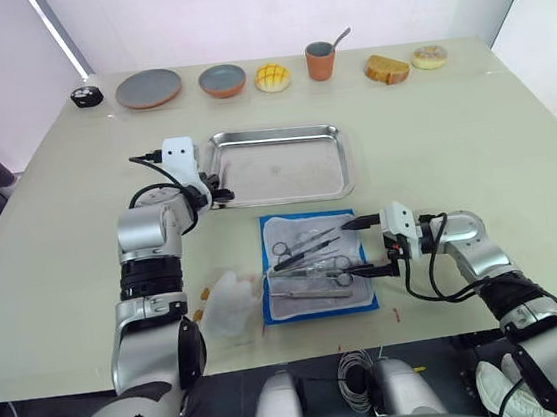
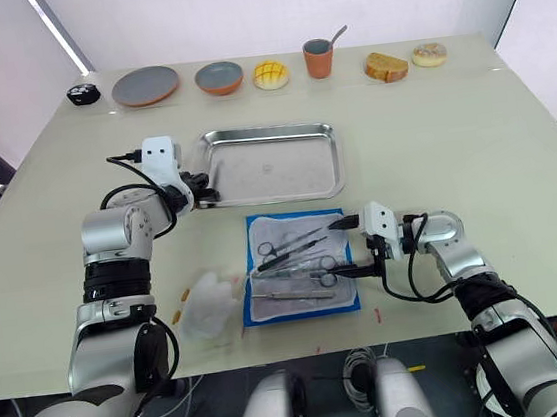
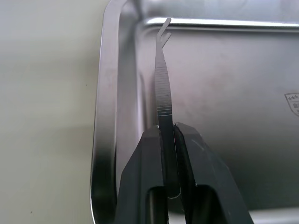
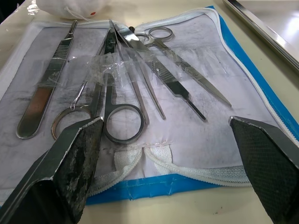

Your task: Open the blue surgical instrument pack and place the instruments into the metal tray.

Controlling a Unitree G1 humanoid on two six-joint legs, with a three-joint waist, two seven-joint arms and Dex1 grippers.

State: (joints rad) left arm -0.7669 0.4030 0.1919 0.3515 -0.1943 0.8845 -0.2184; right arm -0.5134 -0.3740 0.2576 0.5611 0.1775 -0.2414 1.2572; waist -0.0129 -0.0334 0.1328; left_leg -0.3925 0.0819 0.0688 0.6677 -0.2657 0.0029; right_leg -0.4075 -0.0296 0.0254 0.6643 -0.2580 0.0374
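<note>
Left gripper point(image 3: 169, 140) is pinching tweezers point(image 3: 163, 88) over the metal tray point(image 1: 276, 136) corner, prob to drop them in. Right gripper point(image 1: 373, 245) fingers spread wide beside the opened pack point(image 1: 315, 263), w/ remaining instruments point(image 4: 126, 70) lying inside

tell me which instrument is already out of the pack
The tweezers pinched in the left gripper over the metal tray; the others lie on the opened pack.

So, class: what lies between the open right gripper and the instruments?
Only the blue pack's grey-white lining; the right gripper faces the instruments across it, seen in the right wrist view.
</note>
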